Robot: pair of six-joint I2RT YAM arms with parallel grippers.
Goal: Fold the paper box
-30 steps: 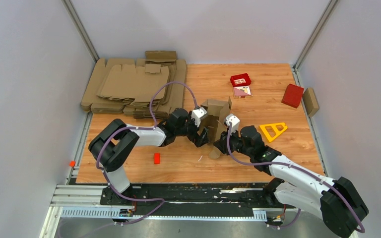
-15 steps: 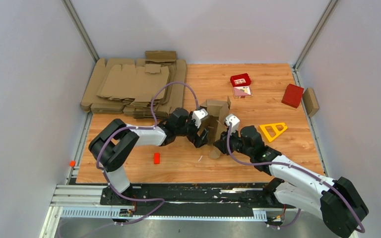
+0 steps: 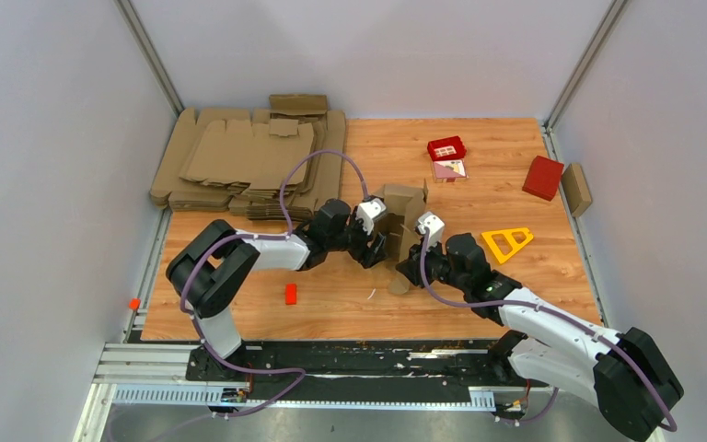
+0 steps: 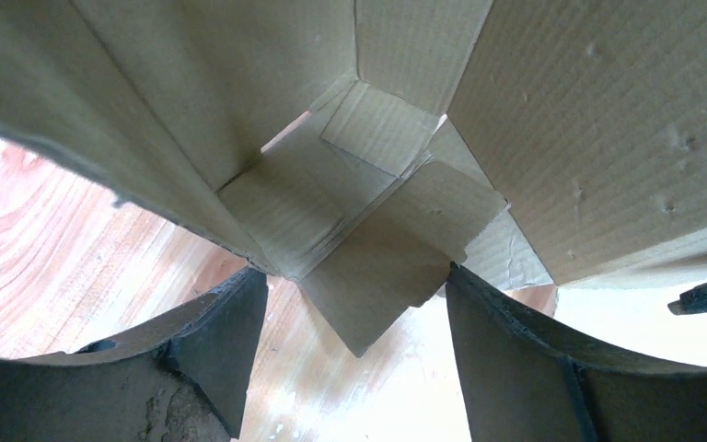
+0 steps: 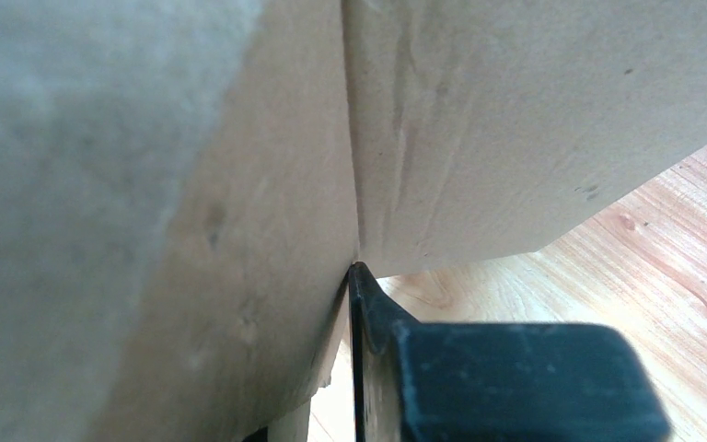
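The paper box [image 3: 403, 214] stands half-formed at mid table, with brown flaps sticking up and down. My left gripper [image 3: 375, 245] is at its left side, open. In the left wrist view the box's folded bottom flaps [image 4: 377, 230] hang just above and between my spread fingers [image 4: 226, 341], and one pointed flap dips into the gap. My right gripper [image 3: 411, 261] holds the box from the near right. In the right wrist view one finger [image 5: 373, 322] presses flat against a cardboard panel [image 5: 239, 230]; the other finger is hidden behind it.
A pile of flat cardboard blanks [image 3: 249, 161] lies at the back left. Small red boxes [image 3: 446, 147] [image 3: 543, 177], a brown block [image 3: 576, 189] and a yellow triangle [image 3: 506, 241] lie to the right. A small red block [image 3: 290, 294] lies at the near left.
My left gripper has shifted a little away from me, closer under the box's left side. The box and the right arm have hardly moved.
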